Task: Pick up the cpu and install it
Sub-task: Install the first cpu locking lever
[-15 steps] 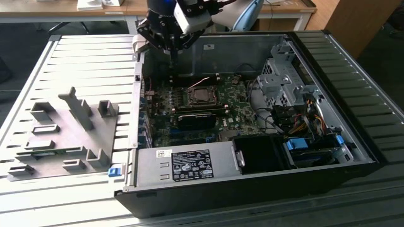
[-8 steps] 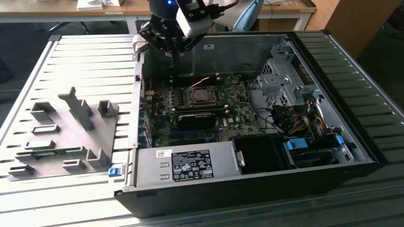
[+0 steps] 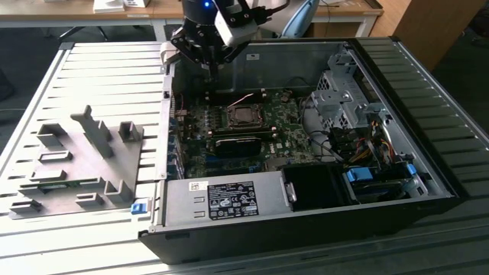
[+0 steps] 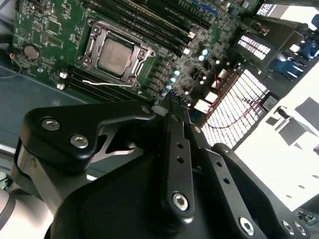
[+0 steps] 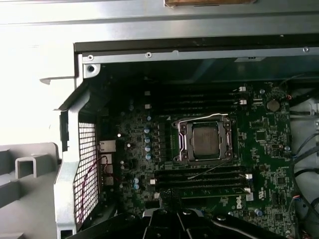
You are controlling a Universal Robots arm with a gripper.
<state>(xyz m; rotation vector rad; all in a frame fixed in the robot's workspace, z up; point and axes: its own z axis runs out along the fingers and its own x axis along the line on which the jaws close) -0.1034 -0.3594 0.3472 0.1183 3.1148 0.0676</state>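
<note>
My claw (image 3: 212, 73) hangs inside the open computer case (image 3: 428, 114), over the motherboard (image 3: 290, 140) near the case's rear wall, well above the board and touching nothing. Claw state: fingers drawn together to one narrow tip, no gap between them that I can make out, nothing carried. The cpu (image 5: 205, 139) is not out on the counter (image 3: 99, 74); it lies flat, silvery top up, inside the socket frame (image 5: 183, 142) on the motherboard. From the claw it sits below and forward, toward the middle of the board and away from the rear wall; in the exterior view that reads as lower than the claw and toward the exterior view's right. Claw and chip are well apart, with bare board and small capacitors between. The chip is square, so no long axis to speak of; its edges run parallel to the frame's bars and, as far as I can judge, to the memory slots just beside the socket. The wire lever (image 4: 107, 82) shows as a thin pale line slanting up from one side of the frame, clear of the board; it is not latched. My judgement: the chip looks seated in its socket, level, not tilted, and the closed claw is standing off above it and not engaged with chip, frame or lever
</note>
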